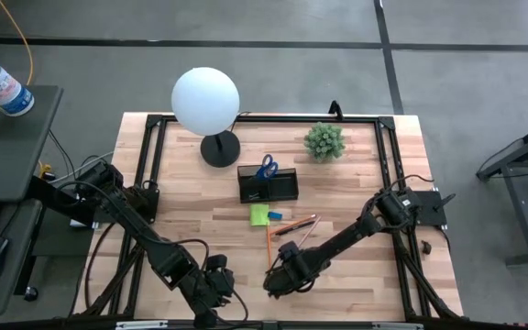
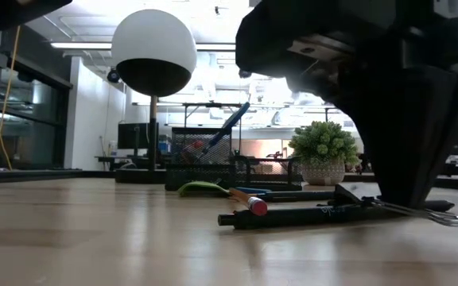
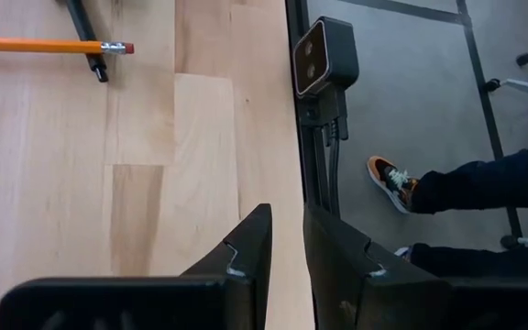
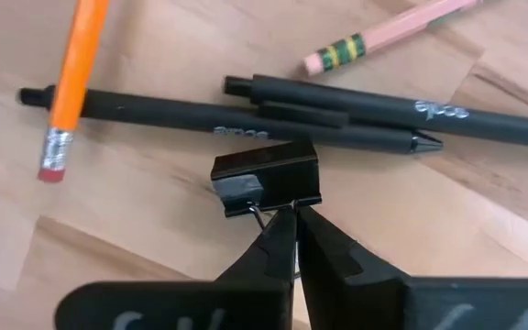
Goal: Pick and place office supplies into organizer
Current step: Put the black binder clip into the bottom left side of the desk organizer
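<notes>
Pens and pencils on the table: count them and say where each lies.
4. In the right wrist view: orange pencil crossing one black pen, second black pen alongside it, pink pencil beyond. All lie loose by the binder clip. Others may be hidden.

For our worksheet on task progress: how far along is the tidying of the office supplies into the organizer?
Done: the scissors stand in the organizer. In hand: the right gripper is shut on a black binder clip by its wire handle. Left: sticky-note pad, blue block, orange pencil and black pens. The left gripper waits near the table edge.
</notes>
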`<state>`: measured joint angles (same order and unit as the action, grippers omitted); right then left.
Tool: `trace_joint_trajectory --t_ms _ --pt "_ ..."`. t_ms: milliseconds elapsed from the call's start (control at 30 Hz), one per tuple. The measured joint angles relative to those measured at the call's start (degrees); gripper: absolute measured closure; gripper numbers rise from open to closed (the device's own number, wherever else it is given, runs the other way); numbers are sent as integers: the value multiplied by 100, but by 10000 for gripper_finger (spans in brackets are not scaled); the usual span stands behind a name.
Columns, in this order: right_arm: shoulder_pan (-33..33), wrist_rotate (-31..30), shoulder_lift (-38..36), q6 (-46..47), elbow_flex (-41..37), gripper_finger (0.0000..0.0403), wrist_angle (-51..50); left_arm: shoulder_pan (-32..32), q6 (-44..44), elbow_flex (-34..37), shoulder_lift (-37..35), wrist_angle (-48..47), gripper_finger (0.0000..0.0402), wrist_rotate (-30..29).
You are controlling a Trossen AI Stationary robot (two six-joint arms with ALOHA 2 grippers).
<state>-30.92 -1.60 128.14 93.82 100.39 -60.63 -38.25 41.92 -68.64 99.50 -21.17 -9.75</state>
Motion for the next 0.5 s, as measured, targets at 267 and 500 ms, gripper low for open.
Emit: trace_joint_trajectory --t_ms 267,500 --pt "72 -469 -20 -108 443 402 -556 -2 47 0 -1 -9 346 218" --pt "457 -1654 -38 -799 1432 402 -1777 -3 45 0 0 -13 346 419"
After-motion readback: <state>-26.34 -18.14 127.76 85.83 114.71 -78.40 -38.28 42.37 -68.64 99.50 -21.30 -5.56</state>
